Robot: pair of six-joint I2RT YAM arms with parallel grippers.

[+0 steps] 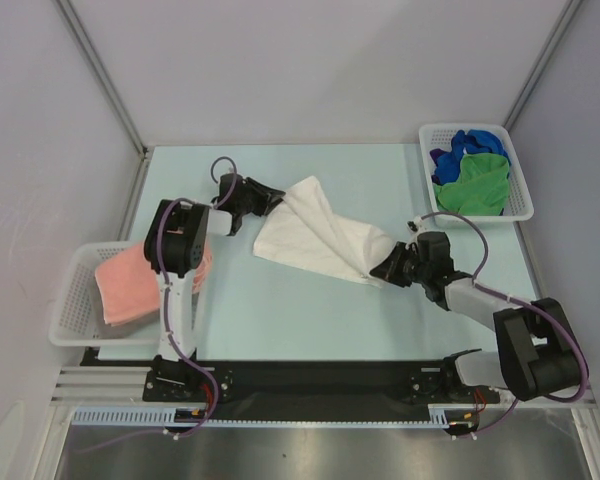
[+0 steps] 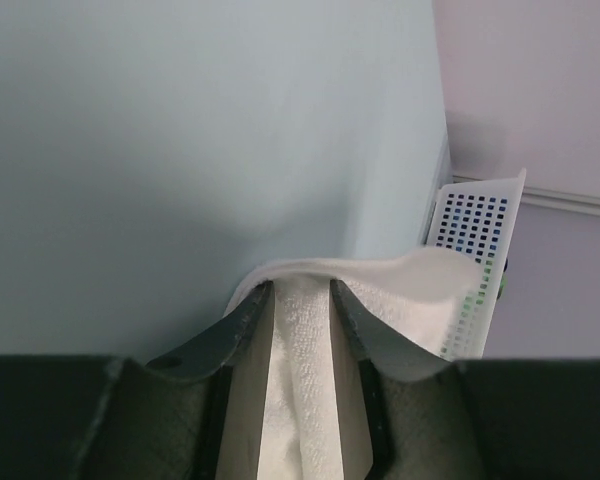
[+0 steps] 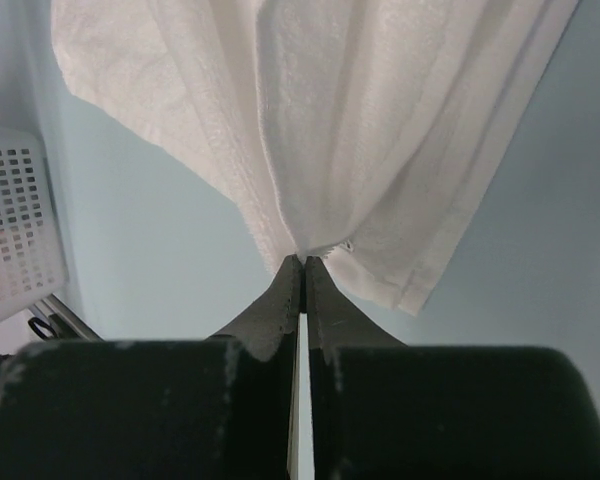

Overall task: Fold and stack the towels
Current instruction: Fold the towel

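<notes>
Gripping white towel [image 1: 315, 235] at right end only: left gripper [image 1: 273, 200] fingers narrow around one edge, right gripper [image 1: 384, 268] fingers pinched tight on other.

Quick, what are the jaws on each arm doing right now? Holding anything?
Left gripper: part open at the white towel's edge, not holding it.
Right gripper: closed on the same towel, at its opposite end.

My dark fingers [image 3: 270, 320] look like smooth, matt plastic against the white towel [image 1: 320, 235], a soft terry cloth with a fine, nubby pile. The table [image 1: 280, 310] under me is a pale, smooth, matt sheet. The left basket [image 1: 70, 290] and right basket [image 1: 525, 195] are white plastic lattice. The pink towel [image 1: 130, 285] is fuzzy cloth too.
</notes>
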